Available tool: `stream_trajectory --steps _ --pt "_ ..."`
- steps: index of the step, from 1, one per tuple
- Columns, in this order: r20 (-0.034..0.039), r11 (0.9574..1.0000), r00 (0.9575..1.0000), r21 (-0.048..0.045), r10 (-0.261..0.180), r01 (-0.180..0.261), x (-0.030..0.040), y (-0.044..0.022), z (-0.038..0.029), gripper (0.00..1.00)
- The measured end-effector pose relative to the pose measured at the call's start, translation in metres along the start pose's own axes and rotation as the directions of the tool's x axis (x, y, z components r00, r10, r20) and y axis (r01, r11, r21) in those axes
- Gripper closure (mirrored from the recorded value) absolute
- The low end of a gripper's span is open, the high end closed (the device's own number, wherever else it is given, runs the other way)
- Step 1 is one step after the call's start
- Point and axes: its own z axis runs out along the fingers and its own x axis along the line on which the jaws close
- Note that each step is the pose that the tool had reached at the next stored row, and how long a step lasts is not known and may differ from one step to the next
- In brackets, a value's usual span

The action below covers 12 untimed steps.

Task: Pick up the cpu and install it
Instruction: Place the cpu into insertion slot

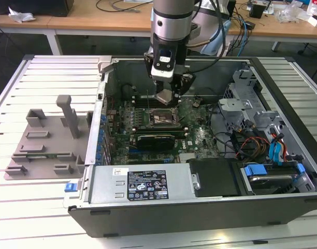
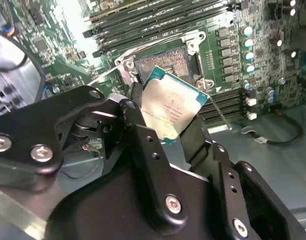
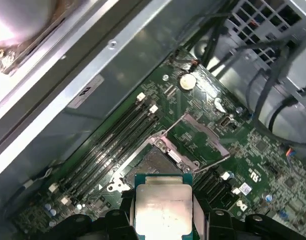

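Black two-finger gripper (image 2: 165,120) clamped on opposite edges of flat square silvery-topped cpu (image 2: 172,107), held above open metal-framed socket (image 2: 163,62) near middle of green motherboard (image 3: 265,150). Best squared to socket frame corners, levelled, set straight down, never slid across pins.

cpu (image 2: 169,107) flanks — (seemingly) behind fingers (image 2: 143,145)

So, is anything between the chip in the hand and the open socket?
Nothing visible. The hand grips the silvery square cpu by its edges above the dark square motherboard socket, whose contact bed lies bare, its metal cover frame swung aside.
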Motion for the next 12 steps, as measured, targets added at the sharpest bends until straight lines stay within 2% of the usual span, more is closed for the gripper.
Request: stream_trajectory --steps 1,3,4,5,9,10,11,12 --pt "0.0015 0.9993 0.9993 0.0004 0.038 -0.038 0.0 0.0 0.0 0.45" --pt "0.0042 0.9943 0.9943 0.0012 0.107 -0.107 0.0 0.0 0.0001 0.45" --pt "0.0059 0.989 0.989 0.0015 0.148 -0.148 0.0 0.0 0.0001 0.45" --pt "0.0076 0.9817 0.9816 0.0017 0.191 -0.191 0.0 0.0 0.0002 0.45" --pt "0.0109 0.9641 0.9641 0.002 0.265 -0.265 0.0 0.0 0.0002 0.45" --pt "0.0122 0.9548 0.9548 0.0021 0.297 -0.297 0.0 0.0 0.0003 0.45" --pt "0.0137 0.9435 0.9434 0.0021 0.331 -0.331 0.0 0.0 0.0003 0.45" --pt "0.0158 0.9246 0.9245 0.0019 0.381 -0.381 0.0 0.0 0.0004 0.45"
